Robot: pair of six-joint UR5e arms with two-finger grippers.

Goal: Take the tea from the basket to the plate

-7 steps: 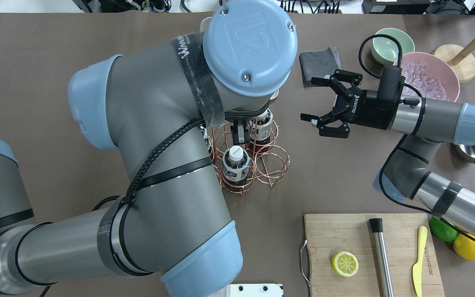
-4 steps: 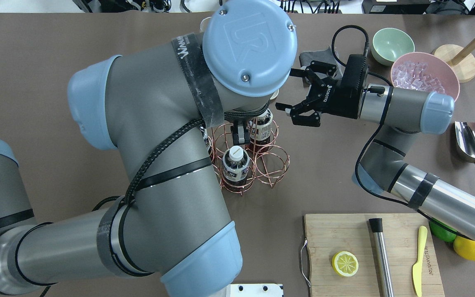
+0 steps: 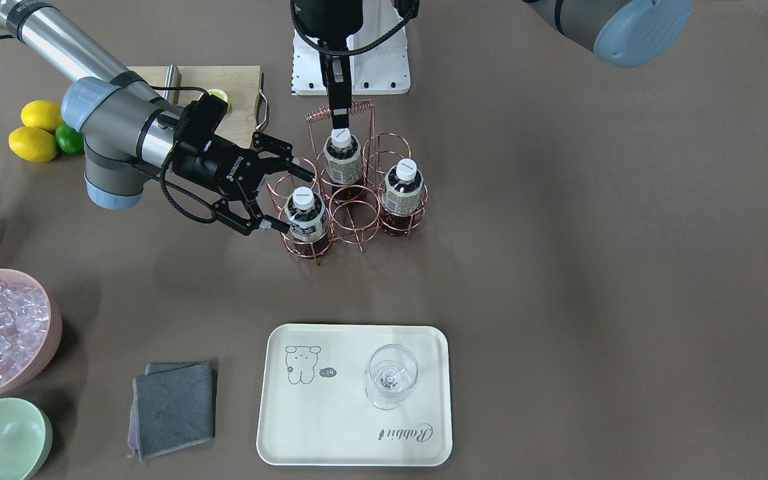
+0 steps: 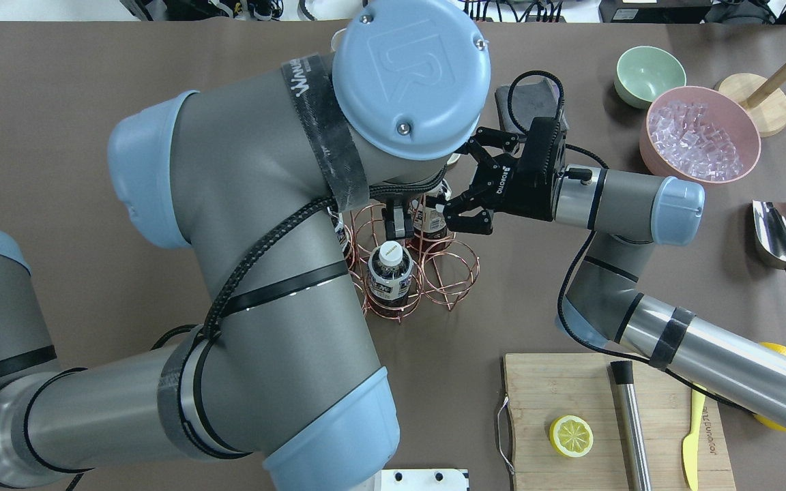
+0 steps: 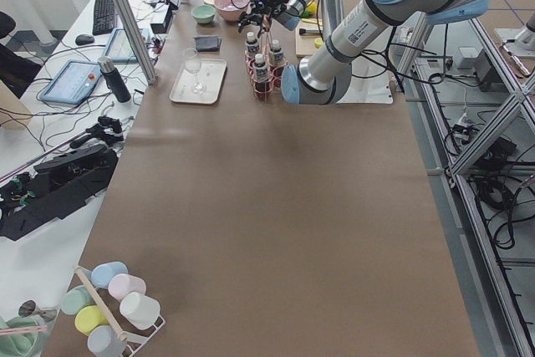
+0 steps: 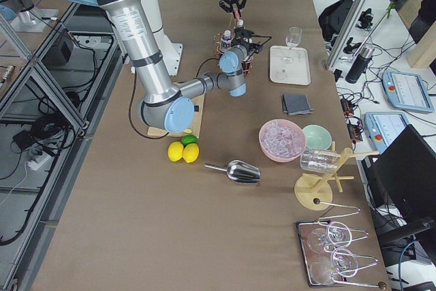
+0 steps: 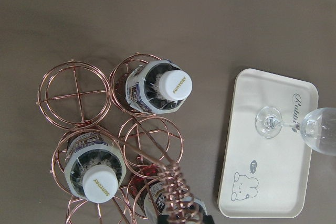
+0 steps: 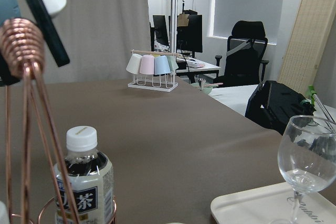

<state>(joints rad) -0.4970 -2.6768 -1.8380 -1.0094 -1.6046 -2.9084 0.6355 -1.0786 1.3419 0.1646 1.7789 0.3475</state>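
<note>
Right gripper [image 3: 291,200] by the tea [image 3: 306,217]
Jaws wide apart, at the tea's nine o'clock from the front. Left gripper [image 3: 339,125] jaws: closed on the rack's handle.

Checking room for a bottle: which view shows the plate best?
Exterior front-facing: the whole plate, large, with a wine glass standing on it. Left wrist shows it whole too; right wrist only a corner; overhead almost nothing; side views tiny.
</note>
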